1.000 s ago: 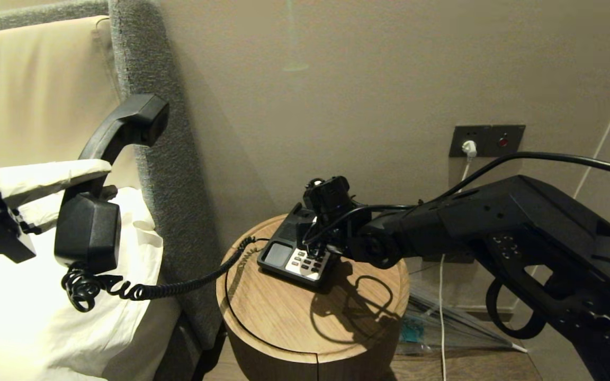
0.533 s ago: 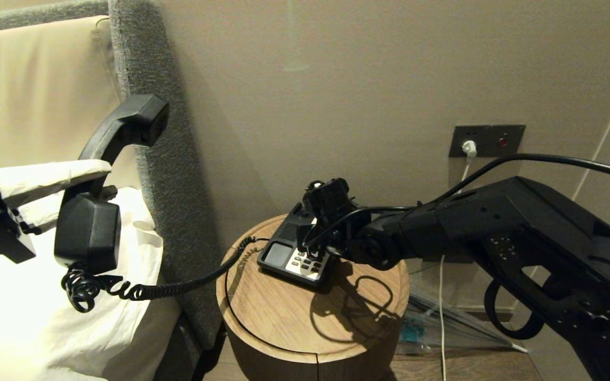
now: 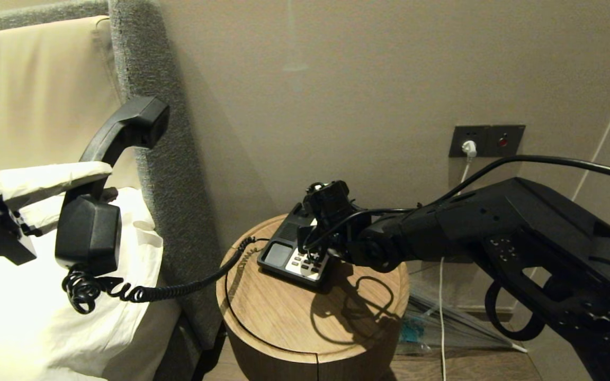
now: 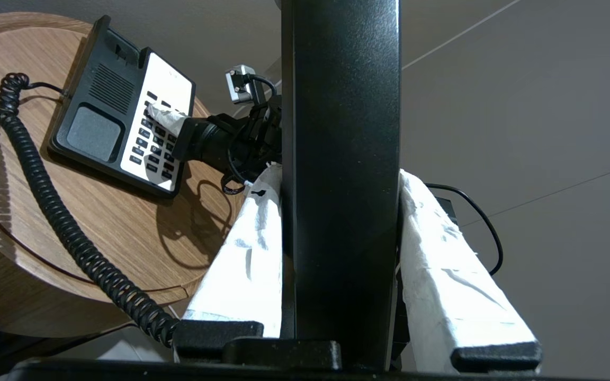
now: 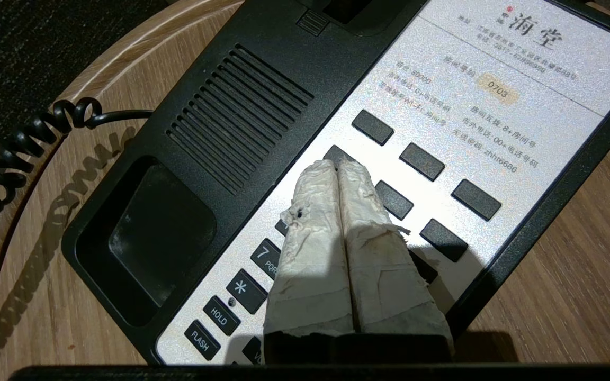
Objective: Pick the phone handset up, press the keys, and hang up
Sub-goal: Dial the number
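On the round wooden bench (image 3: 284, 312) in the head view sits the black phone base (image 3: 289, 254), with the right claw (image 3: 313, 248) lowered onto its faceplate, while off to the left the left claw (image 3: 66, 182) holds the black curved plastic handset (image 3: 104, 174) upright over the white bedding (image 3: 45, 317), its black coiled cord (image 3: 178, 288) trailing back to the base. From the left wrist view, the two white-wrapped fingers (image 4: 442, 254) sit clamped against either side of the handset's shaft (image 4: 342, 159), which blocks much of the scene. From the right wrist view, the right claw's (image 5: 339, 166) wrapped fingers are pressed together into one tip resting at the dark grey rectangular keys (image 5: 405, 185) on the cream faceplate. To press well, the tip should probably bear straight down on one key only, lightly enough that the base does not slide. Which key lies under the tip is hidden by the fingers, and whether it is actually depressed is hard to tell.
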